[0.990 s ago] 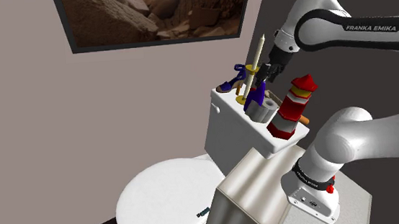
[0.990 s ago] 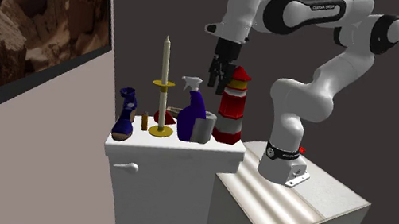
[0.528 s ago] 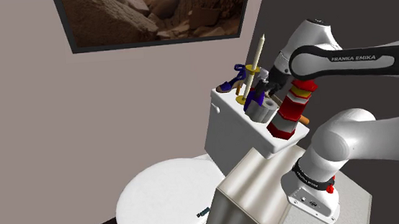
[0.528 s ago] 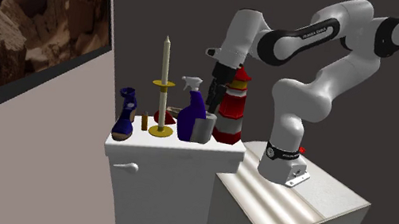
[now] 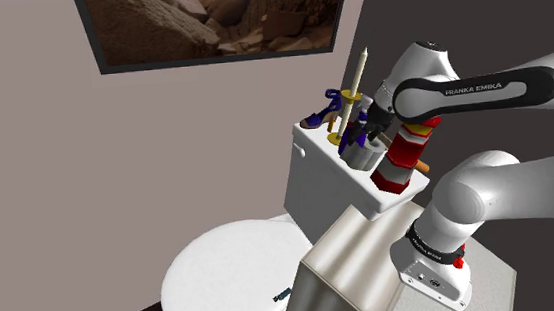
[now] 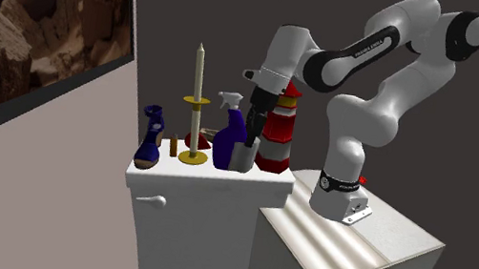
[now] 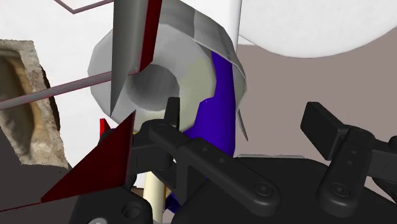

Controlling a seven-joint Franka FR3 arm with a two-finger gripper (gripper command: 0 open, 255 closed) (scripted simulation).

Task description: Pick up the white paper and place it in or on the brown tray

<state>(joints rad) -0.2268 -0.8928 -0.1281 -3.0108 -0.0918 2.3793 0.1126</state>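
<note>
The paper is a pale grey-white roll standing upright on the white toilet tank lid, between a purple spray bottle and a red-and-white lighthouse figure. My gripper has come down onto the top of the roll and hides its upper part. In the wrist view the roll lies just ahead of the gripper, whose fingers stand apart without clasping it. The brown tray lies at the back of the lid behind the candlestick, mostly hidden.
A tall candle on a yellow holder and a blue high-heeled shoe also stand on the lid. The toilet seat lies below it. A framed rock picture hangs on the wall. My stand is beside the tank.
The gripper has dropped from beside the lighthouse's top and shifted toward the spray bottle, ending at the top of the paper roll. The objects on the lid have not moved.
</note>
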